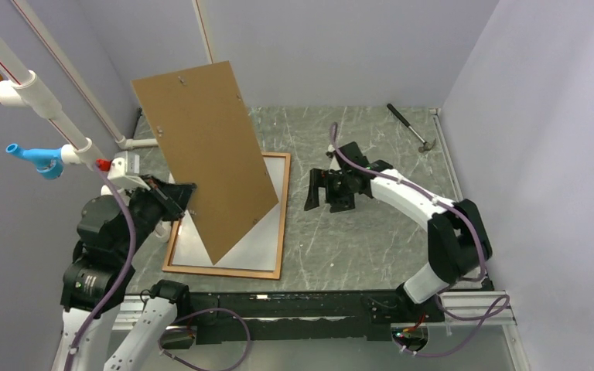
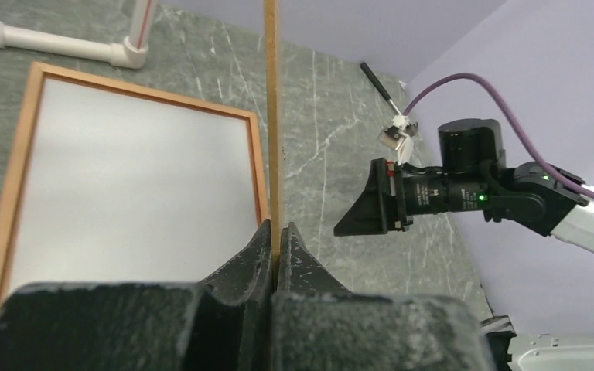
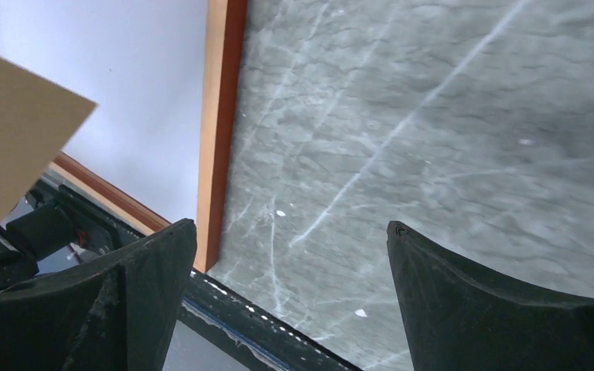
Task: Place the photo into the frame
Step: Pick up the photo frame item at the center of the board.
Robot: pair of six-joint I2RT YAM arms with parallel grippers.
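The frame lies under the backing panel your left gripper pinches edgewise (right gripper spread, empty); lower it skewed and it could snag a rail.

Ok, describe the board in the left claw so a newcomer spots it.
On the grey table, find the reddish frame lying flat at left. Tilted above it, pinched by the left claw, stands the board: plain brown, unlike the white sheet inside the frame.
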